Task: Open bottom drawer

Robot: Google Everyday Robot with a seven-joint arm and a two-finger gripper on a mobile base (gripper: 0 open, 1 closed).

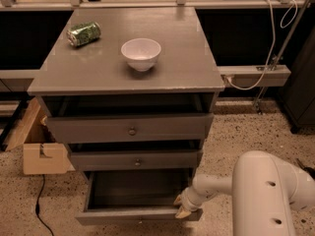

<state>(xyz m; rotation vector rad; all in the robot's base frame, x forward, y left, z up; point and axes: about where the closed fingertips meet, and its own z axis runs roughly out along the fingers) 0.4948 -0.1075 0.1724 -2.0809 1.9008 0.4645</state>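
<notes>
The bottom drawer (138, 215) is the lowest of three grey drawers in the cabinet. It is pulled out toward me and its dark interior shows. My gripper (183, 205) is at the drawer front's right end, against the top edge near the corner. The white arm (266, 195) reaches in from the lower right. The middle drawer (135, 160) and the top drawer (130, 128) sit slightly proud of the frame, each with a small round knob.
A white bowl (141, 53) and a green can (83, 34) lying on its side rest on the cabinet top (187, 68). A cardboard box (37, 146) stands on the floor to the left. A cable (42, 205) runs across the speckled floor.
</notes>
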